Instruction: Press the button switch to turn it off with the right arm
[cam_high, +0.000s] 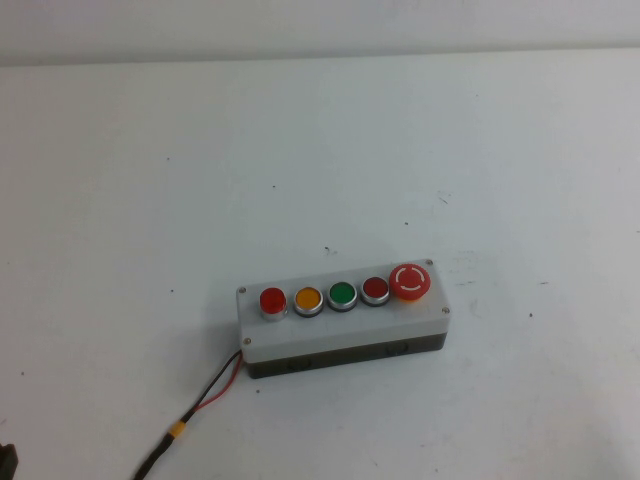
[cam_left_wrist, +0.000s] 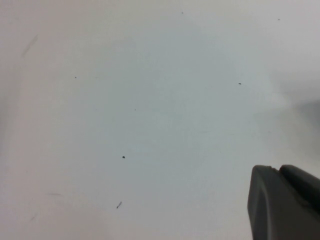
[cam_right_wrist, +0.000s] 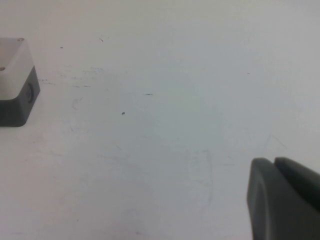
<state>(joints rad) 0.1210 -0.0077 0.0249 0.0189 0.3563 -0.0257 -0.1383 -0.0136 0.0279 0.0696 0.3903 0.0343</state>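
The button switch, a light grey oblong box on a dark base, lies on the white table in the high view. Its top carries a red, a yellow, a green and a red round button, then a bigger red mushroom button. Red-black wires leave its left end. One corner of the box shows in the right wrist view. My right gripper is shut and empty, well apart from that corner. My left gripper is shut and empty over bare table. Only the tip of my left gripper shows in the high view, at the near left corner.
The white table spreads all round the box, with a pale wall along its far edge. A small dark part shows at the near left corner of the high view.
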